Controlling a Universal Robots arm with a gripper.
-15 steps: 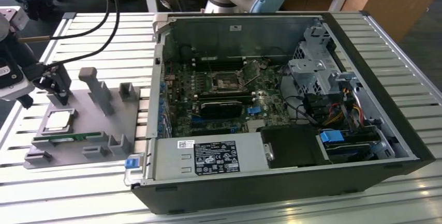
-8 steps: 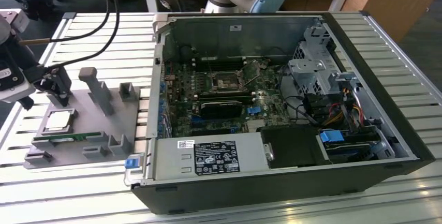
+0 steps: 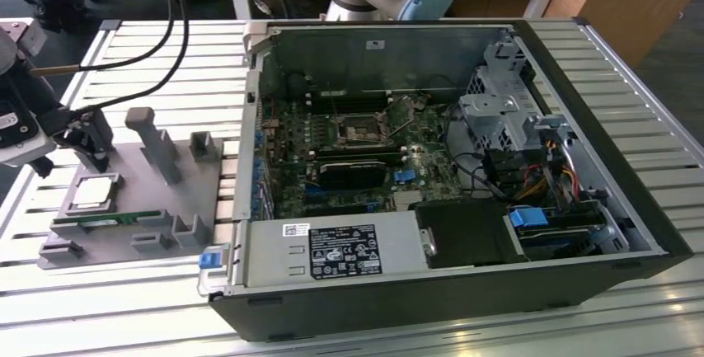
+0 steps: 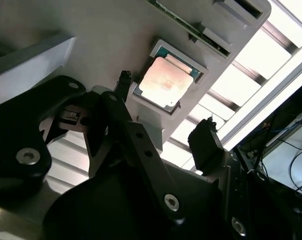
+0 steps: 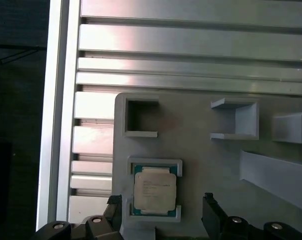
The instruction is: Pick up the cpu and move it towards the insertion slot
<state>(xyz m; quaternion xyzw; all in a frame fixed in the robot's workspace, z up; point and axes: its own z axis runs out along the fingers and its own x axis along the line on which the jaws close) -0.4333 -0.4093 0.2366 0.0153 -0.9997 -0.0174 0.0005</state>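
Poised above the cpu (image 5: 154, 189) with the gripper (image 5: 161, 200) spread wide, one finger at each side, touching nothing. Seated flat in a square recess near the grey fixture's (image 3: 124, 163) edge, well apart from the insertion slot (image 3: 358, 130). Best to centre first, descend squarely, pinch opposite rims lightly, lift level clear of the recess walls.

Near the frame's edge, the chip (image 5: 154, 191) lies flat in a square recess of the grey holder (image 5: 201, 165). The gripper (image 5: 161, 200) has its two dark fingers (image 5: 211, 209) apart on either side of it, not touching it. Past the holder, the slatted metal table (image 5: 191, 45) spans part of the rest of the frame.
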